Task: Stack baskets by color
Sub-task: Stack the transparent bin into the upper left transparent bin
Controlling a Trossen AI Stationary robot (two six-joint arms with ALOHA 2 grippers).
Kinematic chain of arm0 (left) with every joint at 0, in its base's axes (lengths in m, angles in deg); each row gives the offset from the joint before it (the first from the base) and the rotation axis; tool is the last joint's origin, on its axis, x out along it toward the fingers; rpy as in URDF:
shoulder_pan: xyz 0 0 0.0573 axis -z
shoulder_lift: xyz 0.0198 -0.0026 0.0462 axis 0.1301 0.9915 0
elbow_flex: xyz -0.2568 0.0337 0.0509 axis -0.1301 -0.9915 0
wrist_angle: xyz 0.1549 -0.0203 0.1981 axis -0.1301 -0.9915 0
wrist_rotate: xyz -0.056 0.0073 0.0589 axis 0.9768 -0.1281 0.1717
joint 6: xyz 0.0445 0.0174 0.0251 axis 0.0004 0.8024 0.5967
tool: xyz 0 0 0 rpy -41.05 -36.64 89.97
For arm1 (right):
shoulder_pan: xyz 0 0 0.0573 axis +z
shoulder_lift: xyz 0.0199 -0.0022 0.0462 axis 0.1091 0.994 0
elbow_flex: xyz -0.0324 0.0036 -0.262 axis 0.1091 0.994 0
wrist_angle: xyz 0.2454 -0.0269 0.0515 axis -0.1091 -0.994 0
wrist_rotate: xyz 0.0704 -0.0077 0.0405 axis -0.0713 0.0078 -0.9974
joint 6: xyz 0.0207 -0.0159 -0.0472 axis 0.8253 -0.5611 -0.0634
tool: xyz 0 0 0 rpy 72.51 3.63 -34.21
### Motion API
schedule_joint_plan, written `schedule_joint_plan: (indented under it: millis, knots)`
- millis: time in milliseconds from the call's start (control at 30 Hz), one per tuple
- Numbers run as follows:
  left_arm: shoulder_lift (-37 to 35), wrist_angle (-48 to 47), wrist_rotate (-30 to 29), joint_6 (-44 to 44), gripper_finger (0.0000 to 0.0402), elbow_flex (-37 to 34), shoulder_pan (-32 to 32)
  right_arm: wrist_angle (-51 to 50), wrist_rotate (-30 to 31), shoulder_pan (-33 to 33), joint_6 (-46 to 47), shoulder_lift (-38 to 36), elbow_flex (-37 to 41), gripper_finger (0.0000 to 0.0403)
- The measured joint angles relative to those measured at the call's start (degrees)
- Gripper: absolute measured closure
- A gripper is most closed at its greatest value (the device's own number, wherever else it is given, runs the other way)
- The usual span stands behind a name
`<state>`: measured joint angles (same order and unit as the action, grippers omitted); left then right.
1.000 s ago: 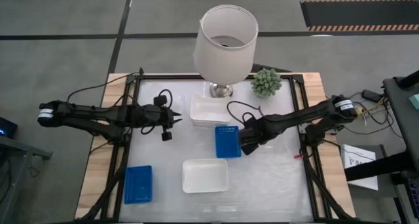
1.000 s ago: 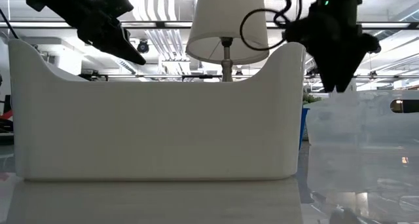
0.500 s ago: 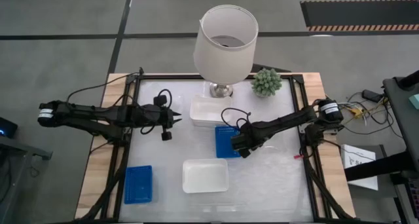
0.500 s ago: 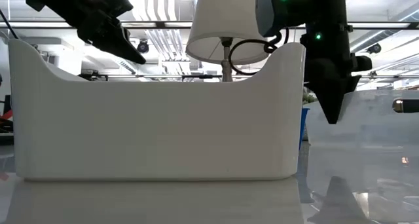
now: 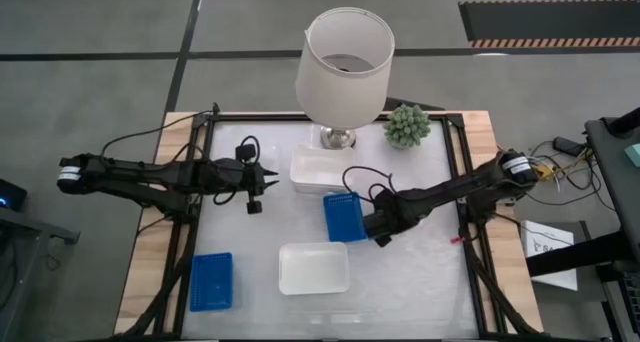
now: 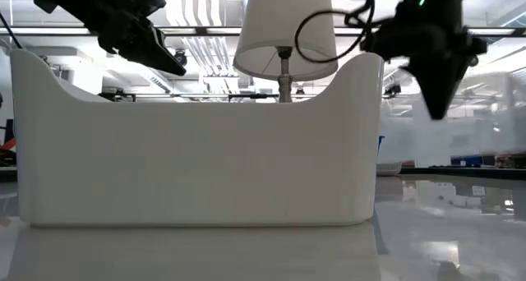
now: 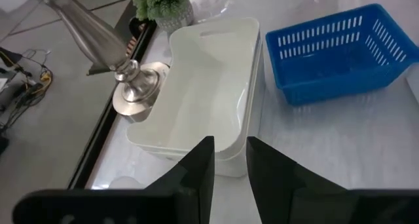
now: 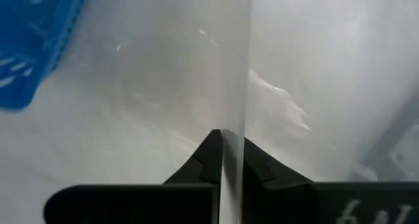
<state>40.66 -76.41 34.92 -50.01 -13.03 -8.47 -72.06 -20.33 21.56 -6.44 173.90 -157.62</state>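
- The right gripper (image 5: 375, 225) sat low over the middle of the worktop (image 5: 420, 282), just beside the right edge of a blue basket (image 5: 343, 217).
- Its fingers (image 8: 206, 155) were pressed together on a thin see-through edge, apparently the wall of a clear container (image 8: 247, 73). How much of that container lay where could not be told from above.
- The blue basket beside it rested upright on the worktop, slightly turned, and nothing was gripping it.
- The left gripper (image 5: 262, 179) hung above the worktop's left half, pointing toward the white basket (image 5: 320, 170) next to the lamp (image 5: 345, 67).
- Its fingers (image 7: 196, 168) stood a narrow gap apart and held nothing.
- In the left wrist view that white basket showed a doubled rim, as if one sat nested inside another, touching the lamp's metal foot.
- Another white basket (image 5: 314, 268) lay alone near the front edge, well apart from the pair by the lamp.
- A second blue basket (image 5: 211, 281) lay at the front left corner, well apart from the first.
- A small potted plant (image 5: 407, 125) stood at the back, to the right of the lamp.
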Motion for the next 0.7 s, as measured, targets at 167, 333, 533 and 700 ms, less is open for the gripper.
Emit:
schedule_joint_plan:
  millis: [167, 333, 533, 700]
  knots:
    - [-0.7, 0.2, 0.0, -0.3, 0.033, 0.0, 0.0, -5.2, 0.2, 3.7, 1.1, -0.3, -5.1, 0.0394]
    - [-2.5, 0.9, 0.0, -1.5, 0.033, -1.3, 0.0, -7.1, 2.2, 7.2, 1.2, -0.2, -11.9, 0.0394]
    - [-8.2, 3.5, -0.7, -1.4, 0.033, -5.1, 0.0, -7.6, 8.4, 8.7, -0.8, -0.1, -18.4, 0.0394]
    - [-13.9, 3.7, -4.0, -0.2, 0.033, -6.5, 0.0, -7.3, 9.2, 7.6, -7.2, 1.4, -22.5, 0.0394]
